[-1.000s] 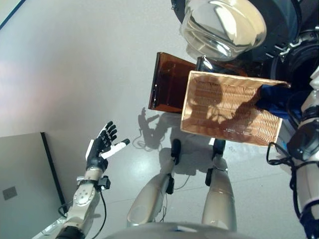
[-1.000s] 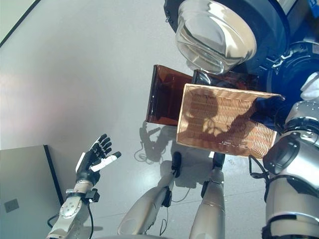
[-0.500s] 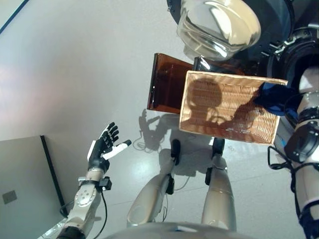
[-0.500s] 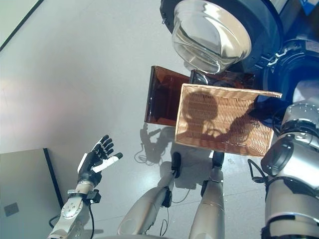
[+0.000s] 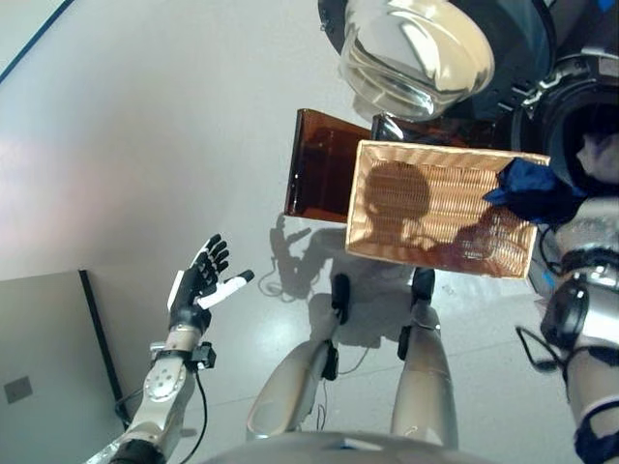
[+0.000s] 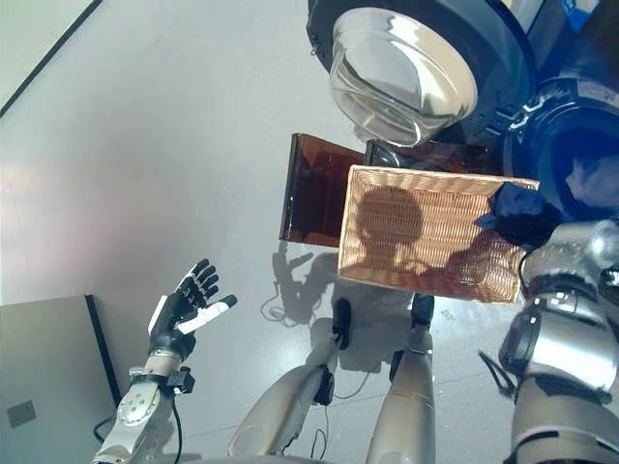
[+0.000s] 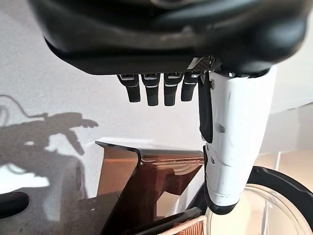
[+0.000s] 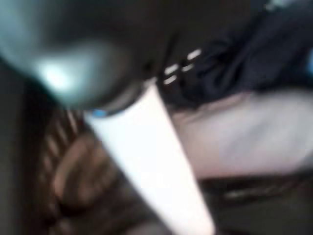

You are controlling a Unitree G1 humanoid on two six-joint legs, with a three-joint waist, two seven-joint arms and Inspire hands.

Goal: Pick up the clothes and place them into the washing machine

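A dark blue cloth hangs at the right end of the shallow wicker basket, draped over its edge and close to the washing machine's open drum. My right hand is open by this cloth; its white thumb lies against the dark fabric in the right wrist view. A pale cloth lies inside the drum. My left hand is open and empty, held out over the floor far to the left; its straight fingers show in the left wrist view.
The machine's round glass door stands open above the basket. The basket rests on a dark brown box. A grey panel lies at the lower left.
My right hand has opened by the dark blue cloth at the basket's right end. The camera has shifted a little. My left hand has stayed still.
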